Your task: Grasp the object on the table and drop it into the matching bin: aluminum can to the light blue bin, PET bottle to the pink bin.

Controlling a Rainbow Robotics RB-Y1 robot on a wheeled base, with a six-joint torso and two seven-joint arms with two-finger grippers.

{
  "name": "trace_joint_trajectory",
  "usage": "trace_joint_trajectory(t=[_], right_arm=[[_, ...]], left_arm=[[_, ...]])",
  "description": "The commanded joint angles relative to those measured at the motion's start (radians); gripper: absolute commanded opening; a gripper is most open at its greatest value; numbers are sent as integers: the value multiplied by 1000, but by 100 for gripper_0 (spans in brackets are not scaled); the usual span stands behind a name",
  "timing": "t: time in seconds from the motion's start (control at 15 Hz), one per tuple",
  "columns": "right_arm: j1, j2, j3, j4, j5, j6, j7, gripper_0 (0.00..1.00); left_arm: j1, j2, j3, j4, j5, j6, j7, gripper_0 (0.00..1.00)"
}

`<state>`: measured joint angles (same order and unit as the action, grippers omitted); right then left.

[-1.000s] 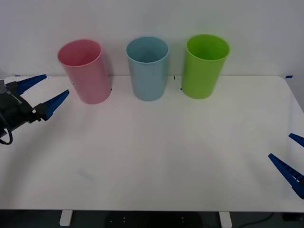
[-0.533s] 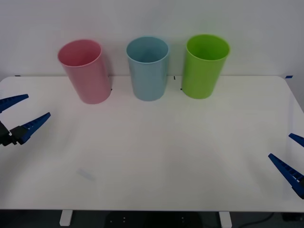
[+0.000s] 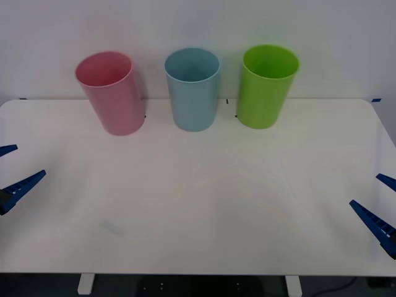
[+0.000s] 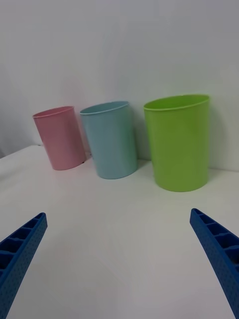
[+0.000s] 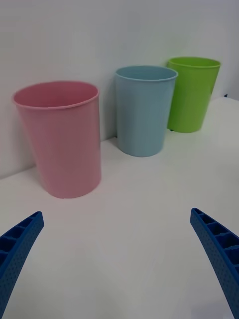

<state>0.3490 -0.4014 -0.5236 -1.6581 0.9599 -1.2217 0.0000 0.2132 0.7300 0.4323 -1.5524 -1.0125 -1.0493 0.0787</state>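
Observation:
The object, the aluminum can, is out of view, and so is any PET bottle. The light blue bin (image 3: 193,90) (image 4: 110,142) (image 5: 144,112) stands upright at the back of the white table (image 3: 204,198), between the pink bin (image 3: 111,93) (image 4: 59,137) (image 5: 62,139) and a lime green bin. My left gripper (image 3: 28,160) (image 5: 117,213) hangs open and holds nothing at the table's left edge, well in front of the pink bin. My right gripper (image 3: 365,189) (image 4: 117,213) is open with nothing in it at the right front edge.
The lime green bin (image 3: 267,86) (image 4: 178,142) (image 5: 191,94) stands right of the light blue one. All three bins line up along the far edge, against a white wall. A faint smudge (image 3: 111,227) marks the tabletop at the front left.
My left gripper has drawn back from beside the pink bin toward the table's left front edge, staying open. The right gripper and the bins have not moved.

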Motion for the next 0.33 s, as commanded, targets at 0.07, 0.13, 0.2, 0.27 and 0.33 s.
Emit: trace_joint_trajectory(t=[0.07,0.13,0.2,0.27,0.33], right_arm=[[0,0,0,0,0,0,0,100],[0,0,0,0,0,0,0,100],[0,0,0,0,0,0,0,100],[0,0,0,0,0,0,0,100],[0,0,0,0,0,0,0,100]], left_arm=[[14,0,11,0,0,-8,0,100],[15,0,14,2,-2,-8,3,100],[15,0,14,2,-2,-8,3,100],[15,0,14,2,-2,-8,3,100],[15,0,14,2,-2,-8,3,100]])
